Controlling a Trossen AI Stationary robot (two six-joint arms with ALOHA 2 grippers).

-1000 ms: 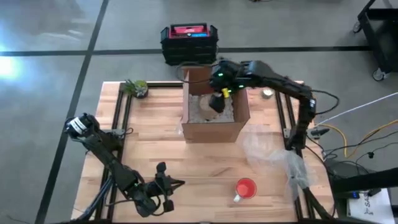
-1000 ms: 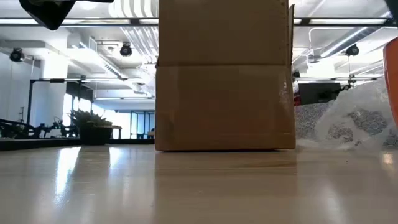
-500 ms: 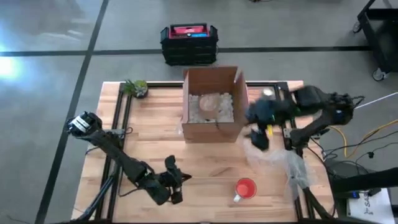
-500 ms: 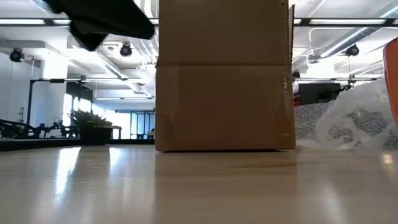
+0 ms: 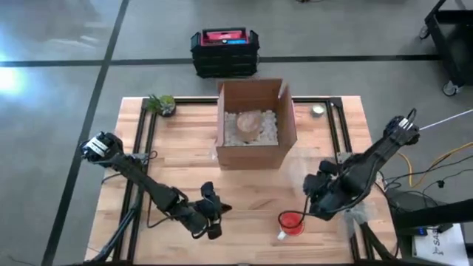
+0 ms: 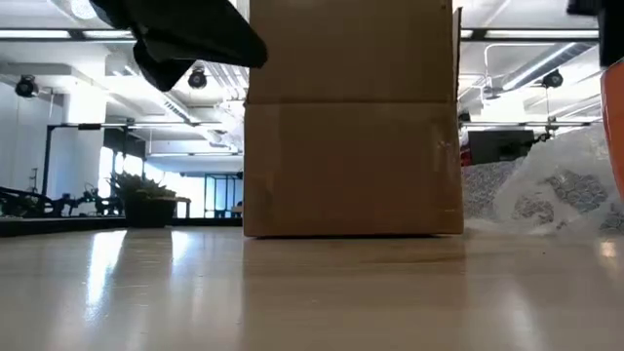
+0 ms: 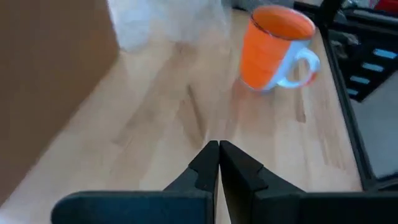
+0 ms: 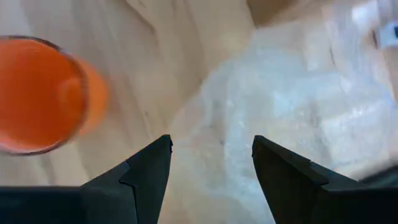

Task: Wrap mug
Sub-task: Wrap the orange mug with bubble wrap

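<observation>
From my seat, the orange mug [image 5: 292, 223] stands upright at the table's [image 5: 177, 159] near edge, about five o'clock from centre, white handle toward me. My right gripper [image 5: 316, 198] hangs just beside it at its two o'clock, fingers spread apart over the bubble wrap [image 8: 292, 106]. My left gripper [image 5: 215, 216] sits at seven o'clock, jaws pressed together on nothing, pointing toward the mug. Farther out at twelve o'clock, the open cardboard box [image 5: 253, 124] holds white packing fill with a pale wrapped bundle [image 5: 248, 122] on top. A small plant [image 5: 162, 104] sits at ten o'clock.
</observation>
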